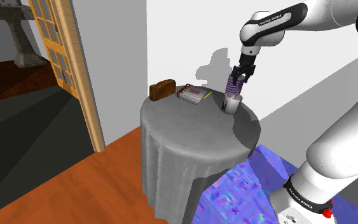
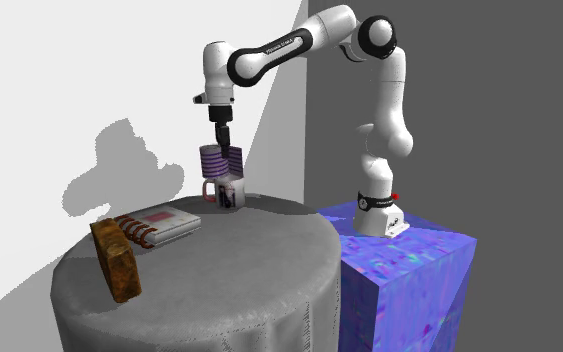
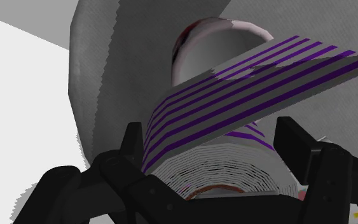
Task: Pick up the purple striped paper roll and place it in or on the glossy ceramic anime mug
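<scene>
The purple striped paper roll (image 1: 232, 85) (image 2: 219, 160) (image 3: 247, 83) hangs upright right over the mug (image 1: 233, 105) (image 2: 228, 191), and its lower end is level with the mug's rim. My gripper (image 1: 236, 77) (image 2: 223, 143) (image 3: 211, 137) comes down from above and is shut on the roll's upper end. In the wrist view the two fingers (image 3: 131, 143) clasp the roll's sides, and the mug's open mouth (image 3: 219, 44) lies just beyond it. The mug is pale with a pinkish handle and stands at the far side of the round table.
The round table (image 1: 184, 137) (image 2: 229, 290) wears a grey cloth. A spiral notebook (image 1: 193, 95) (image 2: 161, 224) and a brown block (image 1: 163, 90) (image 2: 116, 260) lie on it away from the mug. A white wall stands behind, and a wooden door (image 1: 75, 63) is at the shoulder view's left.
</scene>
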